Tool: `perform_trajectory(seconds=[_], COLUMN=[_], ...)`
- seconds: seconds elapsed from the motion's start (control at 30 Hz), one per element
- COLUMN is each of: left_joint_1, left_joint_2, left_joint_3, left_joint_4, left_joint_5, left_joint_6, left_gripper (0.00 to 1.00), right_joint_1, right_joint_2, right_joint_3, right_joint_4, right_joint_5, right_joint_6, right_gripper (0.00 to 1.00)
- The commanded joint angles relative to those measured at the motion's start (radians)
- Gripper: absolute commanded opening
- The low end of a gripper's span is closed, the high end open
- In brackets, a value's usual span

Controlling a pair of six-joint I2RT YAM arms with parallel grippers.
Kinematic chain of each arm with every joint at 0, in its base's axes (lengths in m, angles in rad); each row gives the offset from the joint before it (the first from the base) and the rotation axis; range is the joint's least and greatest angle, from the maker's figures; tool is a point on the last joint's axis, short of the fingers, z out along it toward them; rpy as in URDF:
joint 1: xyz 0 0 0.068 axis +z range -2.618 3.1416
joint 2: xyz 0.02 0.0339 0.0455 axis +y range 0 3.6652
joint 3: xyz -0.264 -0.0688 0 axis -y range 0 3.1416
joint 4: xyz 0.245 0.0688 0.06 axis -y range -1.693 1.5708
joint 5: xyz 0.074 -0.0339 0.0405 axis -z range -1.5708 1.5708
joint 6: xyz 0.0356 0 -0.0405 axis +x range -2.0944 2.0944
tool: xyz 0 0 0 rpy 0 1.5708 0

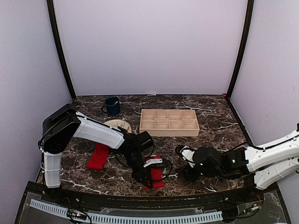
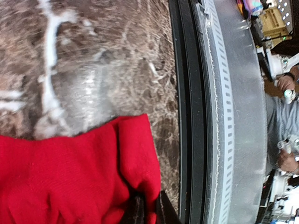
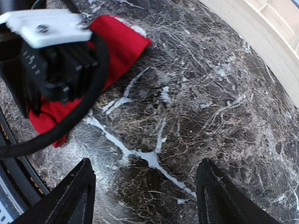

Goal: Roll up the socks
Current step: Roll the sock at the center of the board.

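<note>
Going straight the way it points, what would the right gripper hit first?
Probably bare table: the right gripper aims at marble, the red sock and left gripper off to one side; depth unclear.

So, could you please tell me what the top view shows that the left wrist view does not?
Only the top view: the flat sock, mug, plate, tray and right arm. Only the left wrist view: a person beyond the table's near edge, and the fabric's fold up close. Both: the left gripper shut on the held sock, on the marble table.
</note>
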State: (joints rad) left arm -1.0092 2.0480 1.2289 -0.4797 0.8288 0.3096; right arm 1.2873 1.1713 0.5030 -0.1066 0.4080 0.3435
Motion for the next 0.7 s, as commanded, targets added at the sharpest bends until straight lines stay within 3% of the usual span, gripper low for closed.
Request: perform_trajectory(seconds=[0.0,0.67], left_joint_1=[0.046,0.101], left_joint_2=[0.052,0.161], left_joint_3=[0.021,0.049], left_joint_4=[-0.091,-0.204], left_joint_5=[0.056,0.159], left_joint_6=[0.014,0.084], left_gripper=[0.11,0.11], right_joint_1=[0.038,0.149], right_joint_2=[0.026,0.31], right_joint_3=[0.039,0.194], right_joint_4=[0.058,0.108], right_joint_5=[-0.058,-0.189], right_joint_6=[-0.06,-0.291], right_gripper=[0.67,0.59])
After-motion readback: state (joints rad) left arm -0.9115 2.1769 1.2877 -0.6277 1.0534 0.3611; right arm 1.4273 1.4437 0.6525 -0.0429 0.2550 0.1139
